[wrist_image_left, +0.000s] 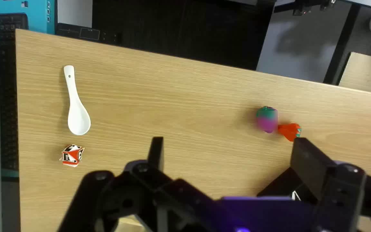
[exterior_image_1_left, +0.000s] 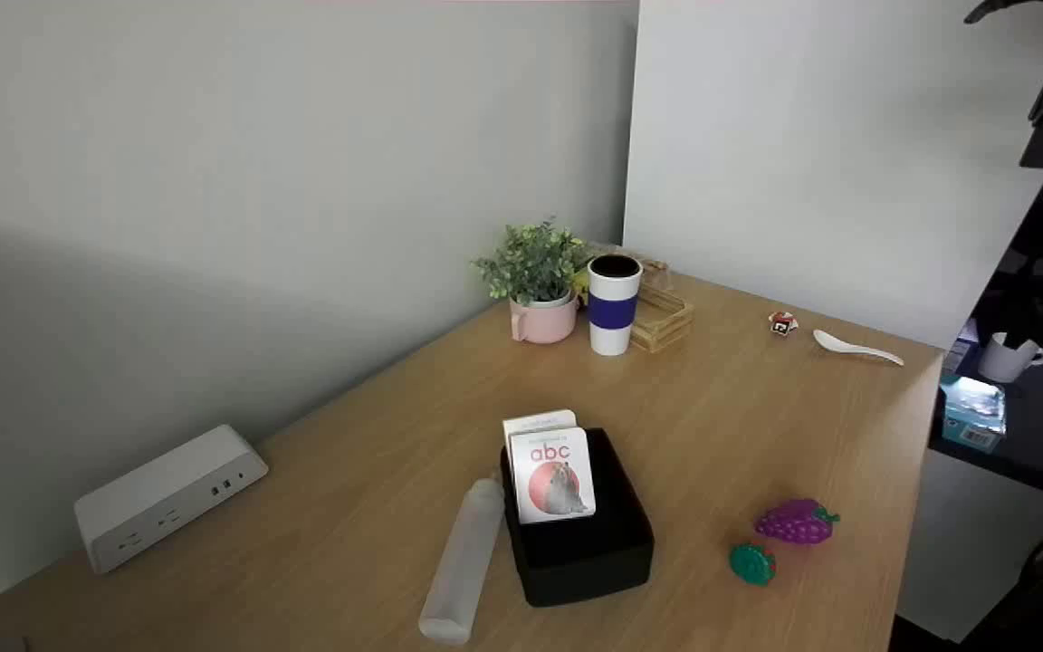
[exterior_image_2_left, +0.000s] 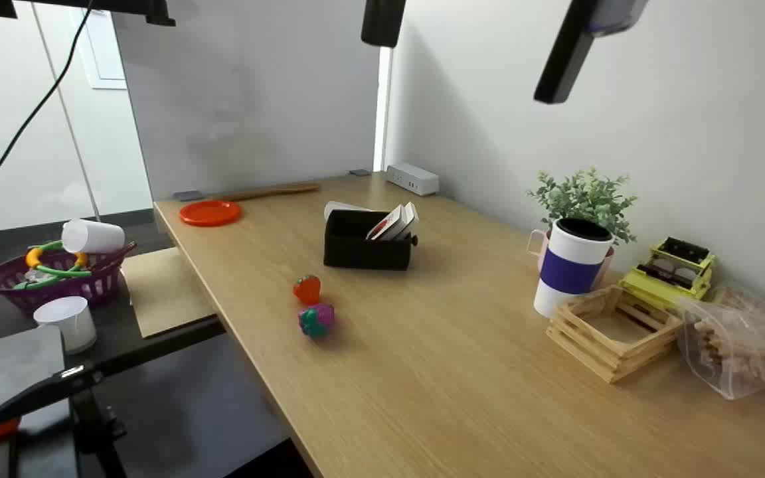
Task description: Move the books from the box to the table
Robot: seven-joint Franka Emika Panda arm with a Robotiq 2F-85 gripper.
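Observation:
Two white booklets lean together in the low black box (exterior_image_1_left: 585, 575). The front book (exterior_image_1_left: 554, 475) has a red-pink "abc" cover; the book behind it (exterior_image_1_left: 540, 420) is mostly covered. The box (exterior_image_2_left: 364, 253) and books (exterior_image_2_left: 389, 223) also show in an exterior view. The box stands on the light wood table (exterior_image_1_left: 712, 407). In the wrist view the box (wrist_image_left: 275, 185) is partly hidden behind the right finger, with only a white sliver of a book (wrist_image_left: 296, 196). My gripper (wrist_image_left: 229, 141) is open and empty, high above the table; its fingers also show in an exterior view (exterior_image_2_left: 469, 60).
A clear-white bottle (exterior_image_1_left: 464, 566) lies against the box's side. A toy grape (exterior_image_1_left: 796, 522) and toy strawberry (exterior_image_1_left: 751, 563) lie nearby. A tall cup (exterior_image_1_left: 612, 340), potted plant (exterior_image_1_left: 535, 267), wooden crate (exterior_image_2_left: 611, 335), spoon (exterior_image_1_left: 856, 349) and white power strip (exterior_image_1_left: 168, 498) stand around.

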